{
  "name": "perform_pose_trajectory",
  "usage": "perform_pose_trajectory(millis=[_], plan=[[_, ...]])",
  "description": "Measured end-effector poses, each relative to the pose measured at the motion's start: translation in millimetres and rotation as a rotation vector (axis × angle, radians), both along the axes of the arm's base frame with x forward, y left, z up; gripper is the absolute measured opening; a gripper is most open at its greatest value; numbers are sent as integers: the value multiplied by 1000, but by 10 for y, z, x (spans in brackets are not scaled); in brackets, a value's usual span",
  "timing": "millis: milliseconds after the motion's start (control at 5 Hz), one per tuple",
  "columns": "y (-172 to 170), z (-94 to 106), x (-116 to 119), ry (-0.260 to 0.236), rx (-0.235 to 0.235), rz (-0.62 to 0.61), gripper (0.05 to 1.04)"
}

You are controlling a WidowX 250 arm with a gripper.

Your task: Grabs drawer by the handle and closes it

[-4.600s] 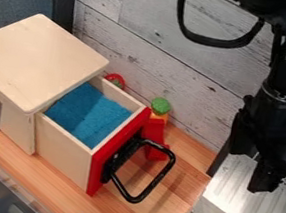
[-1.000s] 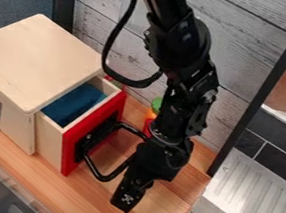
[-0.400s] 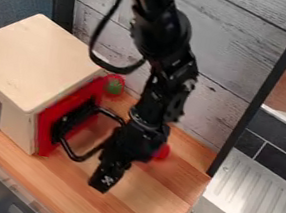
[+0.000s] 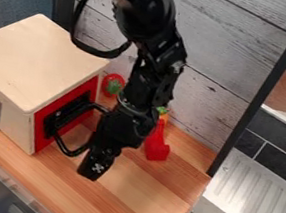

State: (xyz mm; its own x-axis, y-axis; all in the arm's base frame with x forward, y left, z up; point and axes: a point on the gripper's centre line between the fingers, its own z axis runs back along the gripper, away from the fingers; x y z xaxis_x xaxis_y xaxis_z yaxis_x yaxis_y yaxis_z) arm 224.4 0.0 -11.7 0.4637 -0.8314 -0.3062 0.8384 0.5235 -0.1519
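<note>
Drawer [image 4: 39, 133] is seated in the wooden cabinet [image 4: 34, 62], red front about level with the opening, so closing is judged done or nearly so. Handle [image 4: 66, 150] is seen projecting from the cabinet's red side, over the surface [image 4: 119, 196]. End effector [image 4: 94, 166] is pointed down just outside that side, at the outer end of the handle; whether it is set wide or narrow, or whether the handle is gripped, cannot be told. If more push is applied, the cabinet could be shoved or skewed, since no fixing can be made out. If the handle is hooked or pinched on retreat, the drawer could be dragged open again. Red toy [image 4: 157, 148], standing beyond the arm [image 4: 157, 35] from the cabinet, could be knocked if the arm is swung away low. Contact at the handle is hard to make out, black on black, and part of the loop is covered by the arm. A last small gap at the drawer's edge cannot be ruled out. Drawer contents are hidden inside the cabinet. Arm's upper part is cut off.
</note>
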Motion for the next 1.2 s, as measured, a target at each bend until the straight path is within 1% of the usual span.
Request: perform_pose_trajectory(millis=[200, 400, 600, 800, 1000, 1200], plan=[[-107, -9, -19, 12, -48, 3, 1001], [-379, -3, -109, -6, -97, 29, 999], [-589, 160, -187, -86, -117, 87, 999], [-857, 419, -360, -184, -141, 165, 999], [-945, 576, -471, -269, -118, 257, 999], [-984, 681, -584, -322, -132, 351, 999]])
